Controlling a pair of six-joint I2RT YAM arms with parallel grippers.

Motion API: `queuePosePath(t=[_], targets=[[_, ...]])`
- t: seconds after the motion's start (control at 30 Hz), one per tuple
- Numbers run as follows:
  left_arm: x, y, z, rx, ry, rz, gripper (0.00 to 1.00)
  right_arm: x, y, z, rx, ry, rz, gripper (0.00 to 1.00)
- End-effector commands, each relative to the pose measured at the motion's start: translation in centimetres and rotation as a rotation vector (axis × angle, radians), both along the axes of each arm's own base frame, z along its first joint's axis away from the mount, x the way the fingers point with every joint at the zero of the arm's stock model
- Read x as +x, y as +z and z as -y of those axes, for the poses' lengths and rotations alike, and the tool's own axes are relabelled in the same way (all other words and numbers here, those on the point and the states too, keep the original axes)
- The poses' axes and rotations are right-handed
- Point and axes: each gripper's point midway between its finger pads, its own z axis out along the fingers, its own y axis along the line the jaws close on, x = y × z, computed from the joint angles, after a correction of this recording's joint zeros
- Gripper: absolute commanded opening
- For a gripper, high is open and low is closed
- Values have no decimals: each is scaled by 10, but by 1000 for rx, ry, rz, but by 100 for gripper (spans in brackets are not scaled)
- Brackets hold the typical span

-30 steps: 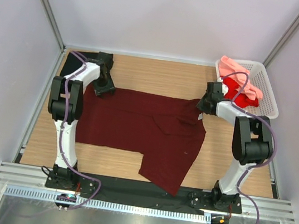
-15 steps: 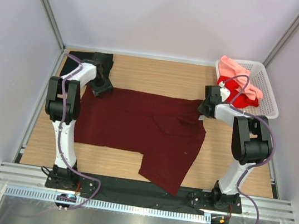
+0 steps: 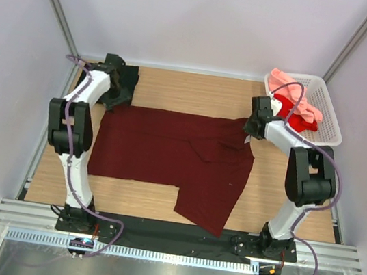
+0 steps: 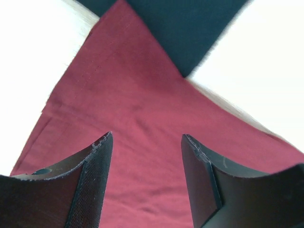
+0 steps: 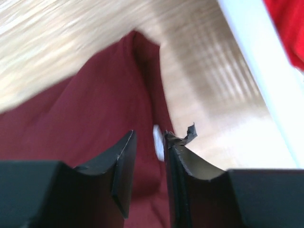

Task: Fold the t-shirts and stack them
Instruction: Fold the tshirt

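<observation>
The dark red shirt (image 3: 168,149) is soft and floppy; grab its corners. Left gripper (image 4: 146,142) is wide open, empty. Right gripper (image 5: 148,142) is nearly closed; I can't tell if it holds cloth.

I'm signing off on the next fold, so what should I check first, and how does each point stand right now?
1. Left gripper open: ok, over the maroon t-shirt's far left corner.
2. Right gripper gripping cloth: cannot tell; jaws nearly closed beside the white neck label.
3. Maroon t-shirt flat: not ok, a flap overlaps near its middle.
4. Black t-shirt apart from it: not ok, edges meet.
5. White basket off the cloth: ok.
</observation>
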Motion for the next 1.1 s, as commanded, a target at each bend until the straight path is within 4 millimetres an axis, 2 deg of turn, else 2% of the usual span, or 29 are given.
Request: queuePosePath(t=[0.0, 0.03, 0.07, 0.1, 0.13, 0.17, 0.2, 0.23, 0.3, 0.33, 0.37, 0.43, 0.47, 0.53, 0.57, 0.6, 0.63, 0.67, 0.7, 0.73, 0.77, 0.9, 1.07], targets=[[-10, 73, 2, -17, -26, 160, 61, -28, 48, -9, -24, 70, 22, 37], [-15, 73, 9, -55, -55, 177, 61, -34, 52, -14, -19, 86, 18, 38], [-19, 77, 26, -121, -100, 207, 61, -41, 60, -18, -8, 105, 28, 38], [-13, 98, 41, -170, -147, 313, 61, -49, 62, -32, 14, 157, 17, 38], [-30, 84, 60, -239, -200, 278, 61, -54, 66, -43, 37, 202, 26, 38], [-35, 84, 70, -249, -235, 283, 61, -63, 62, -53, 44, 266, 19, 39], [-44, 82, 87, -254, -283, 272, 61, -64, 72, -67, 70, 321, 64, 39], [-54, 80, 93, -257, -301, 259, 61, -75, 71, -94, 97, 419, 63, 41], [-66, 77, 103, -291, -313, 243, 61, -88, 64, -114, 74, 531, 67, 43], [-69, 81, 106, -310, -319, 259, 61, -98, 61, -132, 68, 596, 63, 43], [-78, 75, 107, -327, -327, 240, 61, -105, 53, -137, 46, 639, 53, 43], [-85, 74, 103, -319, -322, 234, 62, -109, 50, -151, 11, 702, 80, 43], [-89, 67, 94, -309, -300, 216, 62, -120, 46, -165, -4, 763, 81, 42], [-94, 60, 84, -314, -266, 196, 62, -123, 40, -178, -28, 828, 85, 40], [-97, 52, 72, -319, -226, 179, 62, -127, 39, -190, -31, 866, 89, 39], [-99, 50, 70, -348, -217, 168, 62, -127, 36, -193, -43, 877, 82, 39], [-100, 47, 65, -359, -200, 163, 62, -128, 26, -195, -70, 894, 59, 38], [-101, 47, 57, -365, -178, 165, 61, -124, 25, -198, -93, 890, 63, 38], [-106, 42, 57, -371, -179, 152, 61, -123, 22, -198, -107, 893, 53, 38], [-105, 42, 47, -365, -159, 157, 61, -119, 21, -198, -123, 894, 51, 38], [-106, 42, 43, -362, -155, 157, 61, -118, 11, -197, -143, 894, 28, 38], [-107, 43, 40, -344, -161, 158, 62, -111, -3, -194, -185, 882, 1, 39], [-106, 40, 40, -348, -157, 148, 62, -103, -7, -194, -215, 869, 5, 39]])
